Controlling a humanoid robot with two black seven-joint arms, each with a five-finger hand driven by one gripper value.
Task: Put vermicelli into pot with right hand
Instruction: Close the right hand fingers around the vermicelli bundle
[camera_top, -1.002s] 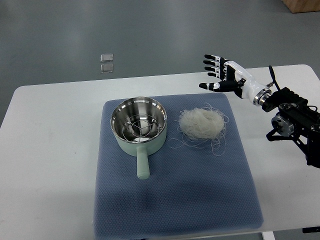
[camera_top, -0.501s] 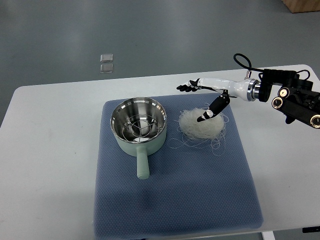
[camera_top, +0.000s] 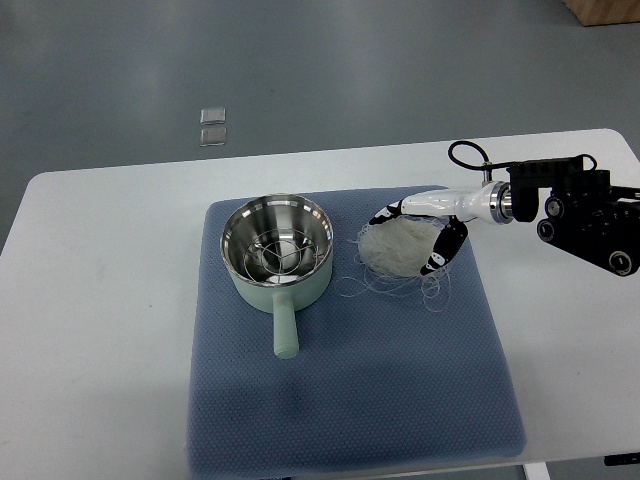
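- I have the right hand (camera_top: 417, 232) down over the vermicelli (camera_top: 398, 246), its arm coming in from the right edge across the counter (camera_top: 100, 290).
- The black fingers (camera_top: 385, 214) curve round the far-left rim of the nest and the thumb sits at its near-right side, so the hand is cupped around the bundle; I cannot tell whether it has truly clamped it.
- The vermicelli lies on the blue mat (camera_top: 350, 390), in the far-right part, with loose strands trailing near and to the left.
- The pot (camera_top: 277, 250) stands on the same mat just left of the noodles, pale green outside, steel inside with a wire rack at the bottom. Its handle points toward the near edge.
- A narrow strip of mat separates the pot's rim from the noodle nest; only stray strands lie in it.
- The near half of the mat is bare, and so is the counter to the left of it.
- The mat's right edge sits close to the arm's wrist joint; the counter's right edge is just beyond the black arm housing.
- Two small clear squares (camera_top: 212, 127) lie on the floor beyond the counter's far edge, well apart from the work.
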